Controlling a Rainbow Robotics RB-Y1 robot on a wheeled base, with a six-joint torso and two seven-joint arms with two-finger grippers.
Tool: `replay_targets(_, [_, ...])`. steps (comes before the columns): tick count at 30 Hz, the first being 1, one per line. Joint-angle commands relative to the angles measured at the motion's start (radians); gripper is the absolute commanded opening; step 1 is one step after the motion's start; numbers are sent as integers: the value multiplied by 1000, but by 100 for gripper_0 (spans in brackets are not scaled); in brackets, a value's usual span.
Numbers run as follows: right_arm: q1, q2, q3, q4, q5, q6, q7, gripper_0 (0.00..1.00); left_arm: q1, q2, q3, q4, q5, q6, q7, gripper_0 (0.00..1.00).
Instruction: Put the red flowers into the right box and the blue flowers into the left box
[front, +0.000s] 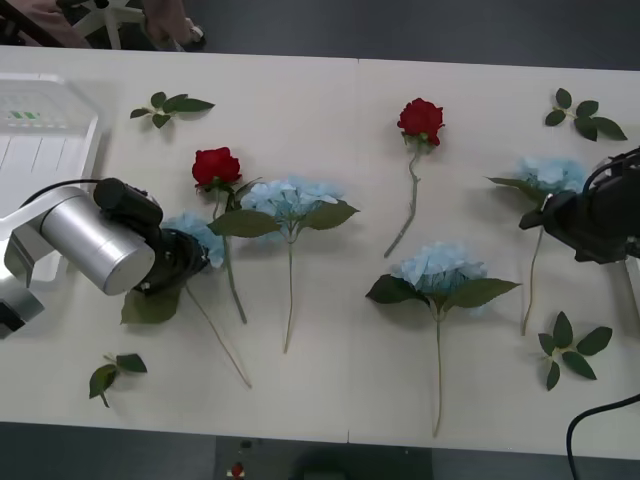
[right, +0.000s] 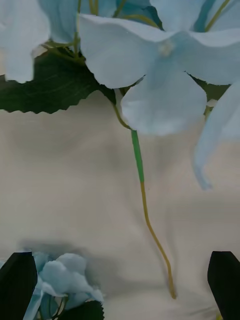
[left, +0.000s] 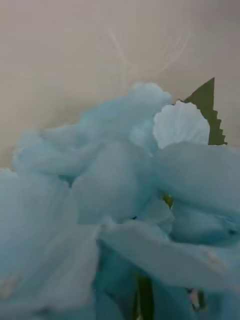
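Little looks done: all the flowers I can see lie on the table (front: 320, 400), none in a box. 2 red flowers sit in the upper half of the front view, one left of centre (front: 216, 165), one right of centre (front: 421, 119). 4 blue flowers show: one at centre left (front: 290, 197), one at lower centre right (front: 438, 268), one at far right (front: 550, 175), and one at the left (front: 195, 235).

The left box (front: 45, 140), at the upper left edge, holds no flowers.

The left gripper (front: 185, 262) is pressed into the leftmost blue flower; I cannot tell how its fingers stand. The right gripper (right: 120, 285), at the right edge of the front view beside the far-right blue flower, has its black fingers spread apart, gripping nothing.
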Motion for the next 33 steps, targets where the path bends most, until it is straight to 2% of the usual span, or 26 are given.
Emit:
replay_targets(1, [-9,4,28,26,36,-55,-21,100,-9,-14,28,0,-20,3,-26,100])
replay_targets(2, [-9,4,42,37,41,-74,-15,100,-9,-14,28,0,-20,3,-29,84])
replay_targets(3, [-9,4,46,44,44,-88,-12,100,-9,-15,28,0,-22,3,-32,61])
replay_targets(4, [-8,6,50,52,45,-99,-6,100,-9,-15,28,-2,-23,3,-34,38])
replay_targets(5, [-9,6,54,60,47,-111,2,100,-9,-15,28,0,-25,3,-35,6])
replay_targets(6, [-8,6,57,66,50,-120,8,100,-9,-15,28,0,-26,3,-37,1])
replay_targets(13, [-9,4,57,141,62,-190,119,100,-9,-14,29,0,-48,3,-46,0])
replay_targets(19, [-8,6,63,159,72,-205,122,100,-9,13,44,-13,-58,3,-57,0])
replay_targets(25, [-14,6,88,210,76,-266,119,100,-14,95,94,-112,-19,33,-78,0])
replay_targets(30, [-34,7,117,252,79,-315,109,100,-55,161,156,-195,58,138,-130,0])
replay_targets(31, [-37,9,116,253,79,-317,109,97,-65,174,172,-207,75,162,-150,0])
replay_targets(32, [-40,10,116,253,82,-317,109,76,-77,192,195,-224,98,193,-181,0])
replay_targets(33, [-40,10,119,253,82,-317,109,42,-91,212,216,-235,119,221,-211,0])
